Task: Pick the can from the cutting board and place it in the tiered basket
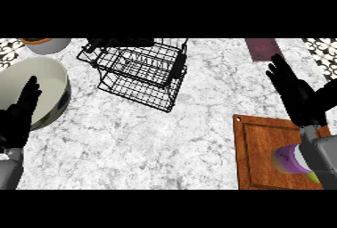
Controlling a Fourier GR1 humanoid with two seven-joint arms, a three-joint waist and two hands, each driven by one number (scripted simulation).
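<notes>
A can (289,160) with purple, white and green bands lies on its side on the brown cutting board (260,153) at the lower right, partly hidden by my right forearm. My right hand (299,95) hovers above the board's far edge, fingers straight and open, holding nothing. The black wire tiered basket (138,69) stands at the upper middle of the counter, well to the left of that hand. My left hand (20,113) rests open at the left edge, fingers up, over the bowl.
A large pale bowl (46,84) sits at the left edge. A small grey pot (47,44) with an orange rim stands at the top left. A dark red strip (263,48) lies at the top right.
</notes>
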